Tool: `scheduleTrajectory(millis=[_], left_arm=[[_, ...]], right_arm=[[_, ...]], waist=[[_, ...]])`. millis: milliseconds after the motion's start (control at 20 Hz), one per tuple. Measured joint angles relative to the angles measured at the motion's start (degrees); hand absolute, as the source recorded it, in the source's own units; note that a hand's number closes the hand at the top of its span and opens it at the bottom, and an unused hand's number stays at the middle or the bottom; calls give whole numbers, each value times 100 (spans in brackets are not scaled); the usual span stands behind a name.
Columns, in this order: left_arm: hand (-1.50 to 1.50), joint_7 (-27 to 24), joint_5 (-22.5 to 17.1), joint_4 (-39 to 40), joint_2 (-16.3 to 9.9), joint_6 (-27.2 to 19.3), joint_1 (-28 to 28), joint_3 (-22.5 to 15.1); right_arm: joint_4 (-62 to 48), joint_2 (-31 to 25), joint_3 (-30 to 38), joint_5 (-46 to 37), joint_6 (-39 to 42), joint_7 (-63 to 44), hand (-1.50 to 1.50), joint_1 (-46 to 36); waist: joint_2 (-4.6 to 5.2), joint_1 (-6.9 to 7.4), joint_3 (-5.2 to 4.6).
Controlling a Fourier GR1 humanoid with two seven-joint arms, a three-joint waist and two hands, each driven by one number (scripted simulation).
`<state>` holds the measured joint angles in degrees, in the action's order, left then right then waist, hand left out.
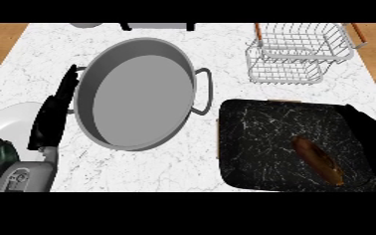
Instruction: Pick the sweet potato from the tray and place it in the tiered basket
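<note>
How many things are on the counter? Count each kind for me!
Pot: 1
Tray: 1
Sweet potato: 1
Tiered basket: 1
Total: 4, not counting the plate and other things cut off at the picture's edges

The left hand rests open beside the pot; it isn't counted. The right hand can only partly be seen.

One head view looks steeply down on the counter (220,45) from close above.
</note>
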<state>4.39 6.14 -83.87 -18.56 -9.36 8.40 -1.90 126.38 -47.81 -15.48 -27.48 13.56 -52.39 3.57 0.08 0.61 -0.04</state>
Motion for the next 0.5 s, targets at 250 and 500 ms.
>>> scheduleTrajectory(millis=[250, 500], left_arm=[[0, 38, -27, 46, -21, 169, 90, 206], [0, -53, 45, 70, 35, 260, 18, 318]], right_arm=[[-277, 414, -183, -482, 249, -15, -150, -56], [-363, 732, -342, -1096, 363, 169, -150, 190]], waist=[[-6, -44, 3], [-11, -66, 4]])
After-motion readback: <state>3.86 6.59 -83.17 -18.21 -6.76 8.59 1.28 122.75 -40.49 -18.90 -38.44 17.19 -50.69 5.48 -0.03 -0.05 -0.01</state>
